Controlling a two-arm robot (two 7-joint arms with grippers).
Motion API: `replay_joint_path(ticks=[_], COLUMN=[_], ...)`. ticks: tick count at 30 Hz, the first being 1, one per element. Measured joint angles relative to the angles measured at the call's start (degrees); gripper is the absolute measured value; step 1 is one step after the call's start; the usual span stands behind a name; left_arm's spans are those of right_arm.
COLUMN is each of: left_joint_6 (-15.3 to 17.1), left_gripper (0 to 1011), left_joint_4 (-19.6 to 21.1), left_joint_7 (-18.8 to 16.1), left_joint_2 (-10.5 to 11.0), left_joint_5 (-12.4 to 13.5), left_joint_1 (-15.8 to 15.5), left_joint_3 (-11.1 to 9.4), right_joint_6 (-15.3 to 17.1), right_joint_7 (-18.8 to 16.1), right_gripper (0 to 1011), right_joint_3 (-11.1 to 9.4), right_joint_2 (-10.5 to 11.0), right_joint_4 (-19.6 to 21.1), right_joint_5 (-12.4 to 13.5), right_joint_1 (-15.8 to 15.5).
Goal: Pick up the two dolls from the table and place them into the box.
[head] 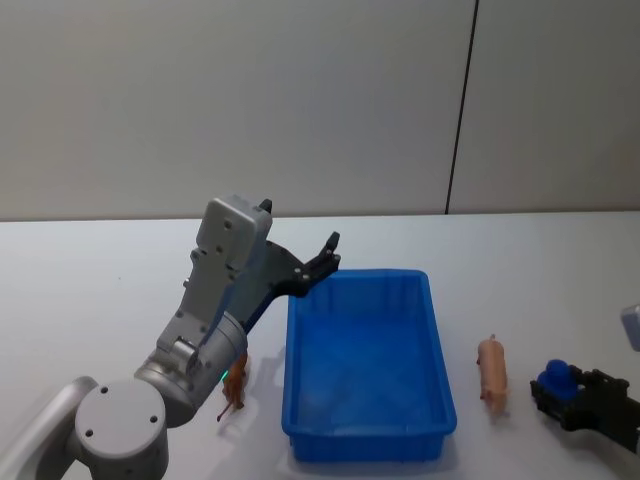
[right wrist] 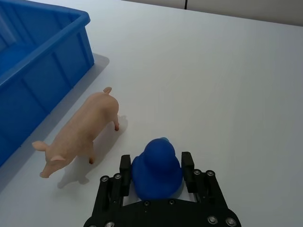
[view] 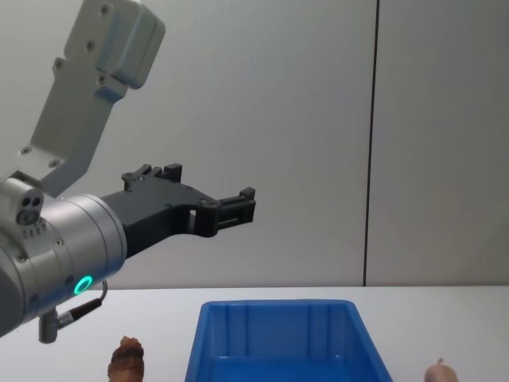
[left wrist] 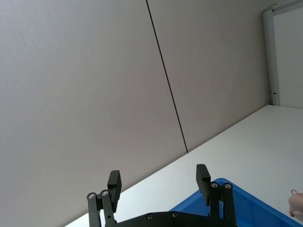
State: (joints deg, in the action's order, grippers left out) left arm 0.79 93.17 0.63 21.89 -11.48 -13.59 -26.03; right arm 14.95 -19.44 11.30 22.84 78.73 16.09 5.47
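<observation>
The blue box [head: 300, 430] stands on the white table [head: 90, 290]. A pale pink pig doll [head: 492, 372] stands just right of the box, also seen as the pig [right wrist: 83, 135] close in front of my right gripper. The brown doll [head: 235, 385] stands left of the box, partly hidden by my left arm, and the chest view shows it as the brown doll [view: 126, 360]. My left gripper [head: 325, 255] hangs open and empty high over the box's far left corner. My right gripper [right wrist: 156, 165] sits low at the right, closing on a small blue toy [right wrist: 156, 168].
A grey wall with a dark vertical seam [head: 460, 110] runs behind the table. Bare tabletop lies beyond the box and to the right of the pig. My left arm's large grey links [head: 215, 300] stand above the brown doll.
</observation>
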Motion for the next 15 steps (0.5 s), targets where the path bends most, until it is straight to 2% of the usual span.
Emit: replay_joint_path(ticks=[2, 4, 9, 15], left_joint_6=[0.0, 0.0, 0.0, 0.0], left_gripper=[1001, 1001, 1001, 1001], left_joint_4=[0.0, 0.0, 0.0, 0.0], left_joint_7=[0.0, 0.0, 0.0, 0.0], left_joint_2=[0.0, 0.0, 0.0, 0.0], left_joint_5=[0.0, 0.0, 0.0, 0.0], left_joint_1=[0.0, 0.0, 0.0, 0.0], left_joint_3=[0.0, 0.0, 0.0, 0.0], right_joint_6=[0.1, 0.2, 0.2, -1.5], right_joint_7=[0.0, -0.1, -0.1, 0.2], right_gripper=[583, 551, 500, 460], right_joint_3=[0.1, 0.1, 0.1, 0.1], right_joint_2=[-0.1, -0.1, -0.2, -0.4], right_joint_4=[-0.2, -0.4, -0.5, -0.1], right_joint_5=[-0.1, -0.2, -0.3, 0.2], right_joint_1=[0.1, 0.3, 0.5, 0.6])
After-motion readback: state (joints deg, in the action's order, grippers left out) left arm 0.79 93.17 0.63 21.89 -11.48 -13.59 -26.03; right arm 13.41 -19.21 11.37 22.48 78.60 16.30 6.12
